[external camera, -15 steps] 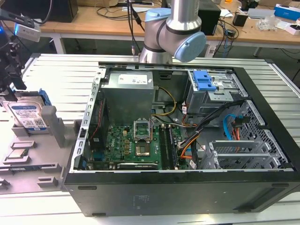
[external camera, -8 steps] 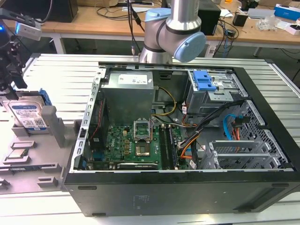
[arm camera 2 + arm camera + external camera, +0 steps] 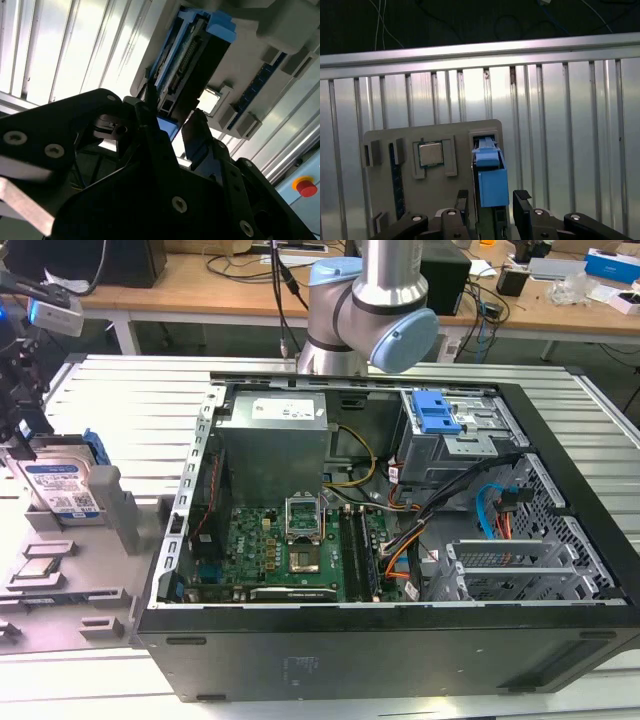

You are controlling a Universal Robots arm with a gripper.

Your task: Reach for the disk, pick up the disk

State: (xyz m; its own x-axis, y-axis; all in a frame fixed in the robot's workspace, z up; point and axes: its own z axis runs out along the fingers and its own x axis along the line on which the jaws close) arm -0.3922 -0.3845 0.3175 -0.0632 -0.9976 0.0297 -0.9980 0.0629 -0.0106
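Observation:
The disk point(image 3: 58, 486) is a silver hard drive with a white-and-blue label and a blue frame. It stands on edge, leaning in a slot of the grey holder point(image 3: 115, 510) at the exterior view's left. My gripper point(image 3: 22, 425) hangs right over the disk's upper end. In both wrist views the black fingers point(image 3: 522, 206) straddle the disk's blue frame point(image 3: 491, 182) with a small gap at each side, so my gripper point(image 3: 492, 207) is open around it. The second wrist view shows the disk's connector edge point(image 3: 192, 62) just past my gripper point(image 3: 172, 126).
A small silver CPU chip point(image 3: 430, 153) sits in a pocket of the grey holder beside the disk. An open computer case point(image 3: 400, 540) takes up the middle of the slatted metal table point(image 3: 130, 400). The arm's base point(image 3: 370, 310) stands behind it. A red button point(image 3: 306, 186) is nearby.

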